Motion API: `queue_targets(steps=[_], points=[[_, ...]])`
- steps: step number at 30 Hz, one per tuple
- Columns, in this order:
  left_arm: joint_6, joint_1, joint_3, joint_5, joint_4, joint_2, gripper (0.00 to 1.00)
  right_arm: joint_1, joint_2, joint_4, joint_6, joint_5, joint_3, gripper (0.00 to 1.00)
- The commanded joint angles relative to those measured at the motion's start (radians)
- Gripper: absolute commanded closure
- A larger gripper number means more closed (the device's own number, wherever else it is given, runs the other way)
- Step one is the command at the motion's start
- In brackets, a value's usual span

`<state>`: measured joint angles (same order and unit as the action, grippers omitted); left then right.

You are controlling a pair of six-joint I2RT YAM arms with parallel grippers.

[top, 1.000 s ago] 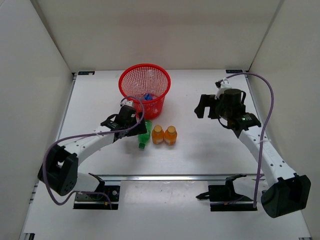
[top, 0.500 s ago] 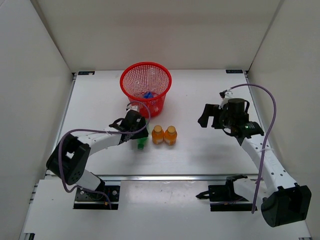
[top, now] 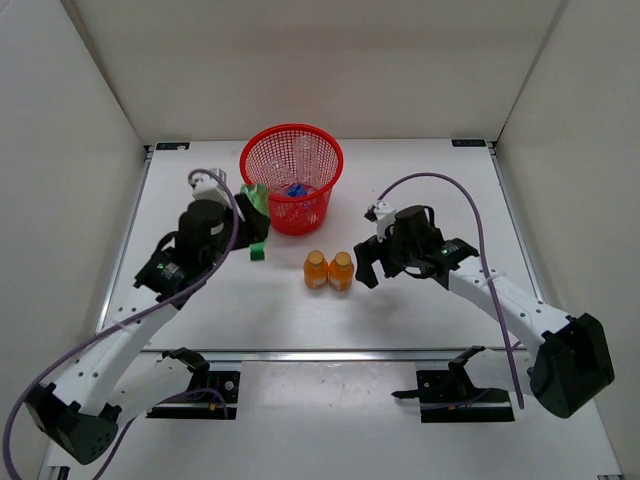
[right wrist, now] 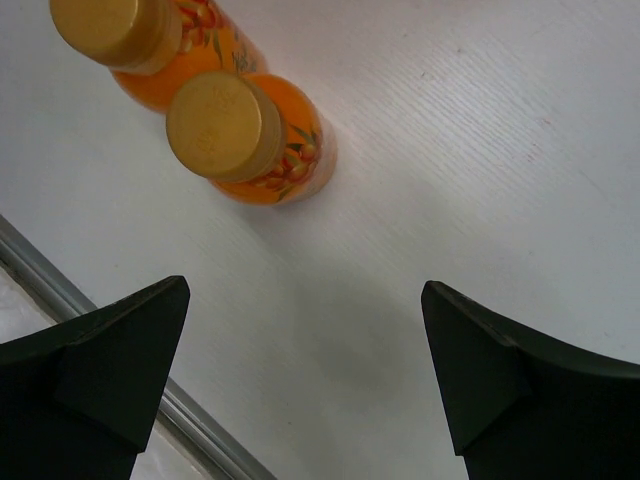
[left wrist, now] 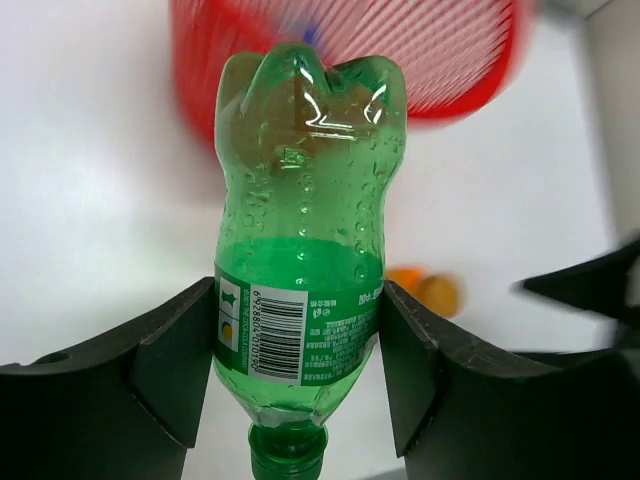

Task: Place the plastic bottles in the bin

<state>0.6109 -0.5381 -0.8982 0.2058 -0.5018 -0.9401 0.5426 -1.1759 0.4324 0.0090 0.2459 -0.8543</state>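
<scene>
My left gripper is shut on the green bottle, holding it in the air just left of the red mesh bin. In the left wrist view the fingers clamp the green bottle at its label, cap at the bottom of the picture, with the bin blurred beyond. Two orange bottles stand upright in front of the bin. My right gripper is open just right of them, nothing between its fingers. The right wrist view shows both orange bottles ahead of the open right gripper.
Clear and blue bottles lie inside the bin. A metal rail runs along the table's near edge, and white walls close in the left, right and back.
My left gripper shut on the green bottle, lifted it off the table and carried it up and left beside the bin. My right arm swung left toward the orange bottles, still open.
</scene>
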Motion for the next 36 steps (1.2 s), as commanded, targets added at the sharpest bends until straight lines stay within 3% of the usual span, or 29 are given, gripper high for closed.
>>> queue_targets(steps=[1,10,14,17,19,28,36], points=[[-0.083,-0.022,-0.186,0.076,-0.055,-0.026,0.5,0.016,-0.039,-0.044,-0.092,0.056,0.001,0.01],[-0.21,0.049,-0.455,0.104,0.279,-0.426,0.44,0.051,-0.177,-0.17,-0.155,0.064,0.017,0.01],[-0.215,0.062,-0.58,0.089,0.298,-0.561,0.39,0.056,-0.225,-0.242,-0.142,0.061,0.026,0.01],[-0.224,0.066,-0.68,0.125,0.233,-0.661,0.29,0.065,-0.258,-0.316,-0.136,0.053,0.052,0.01],[-0.223,0.063,-0.697,0.118,0.21,-0.698,0.01,0.062,-0.278,-0.353,-0.135,0.052,0.058,0.01],[-0.261,0.021,-0.642,0.09,0.086,-0.557,0.01,0.094,-0.376,-0.426,-0.159,0.095,0.04,0.02],[-0.185,0.029,-0.247,0.069,-0.065,-0.203,0.01,0.134,-0.412,-0.56,-0.116,0.059,0.083,0.16]])
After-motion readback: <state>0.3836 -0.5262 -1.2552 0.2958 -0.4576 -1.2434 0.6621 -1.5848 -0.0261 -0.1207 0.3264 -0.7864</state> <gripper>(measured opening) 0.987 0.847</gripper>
